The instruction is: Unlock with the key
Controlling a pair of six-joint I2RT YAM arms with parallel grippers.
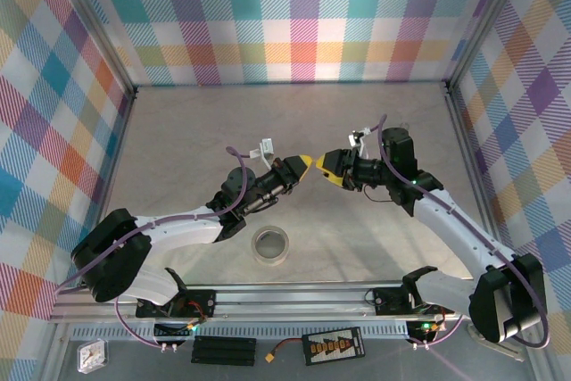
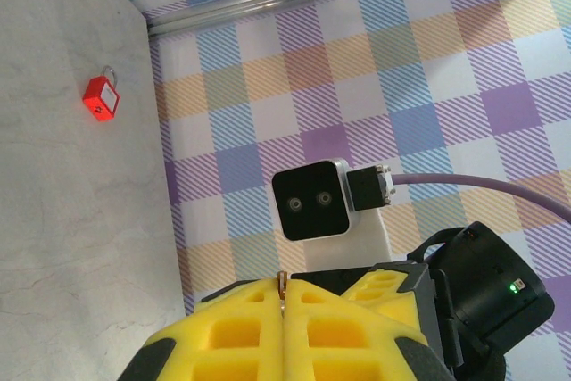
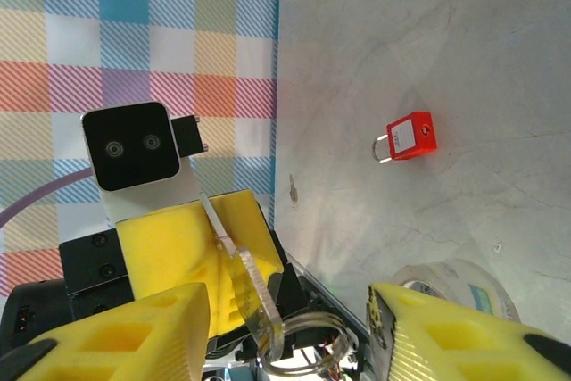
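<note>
The left claw [image 1: 302, 163] is pressed together, pinching a small brass-tipped key [image 2: 282, 284] whose tip pokes out at the seam of its yellow foam fingers [image 2: 223, 310]. The right claw [image 1: 326, 167] is spread, its fingers well apart with nothing clearly gripped, though the head of the left claw's key, with its wire ring, sits in the gap. Both claws are raised over the pale marbled surface [image 1: 187, 131], tip to tip, near but apart. Two red padlocks with silver shackles and white labels lie flat on the surface, well apart from both claws: one ahead and to the right in the right wrist view, the other far up-left in the left wrist view. The first one's long axis runs along the surface, shackle end toward the patterned wall [image 3: 161, 42], body end (the keyhole end, by judgement) facing away. Judgement: the key head points at the right claw, not at a padlock, so the next move is likely a handover of the key from the left claw to the right claw. A roll of clear tape [image 1: 271, 245] near the arm bases is not involved.
</note>
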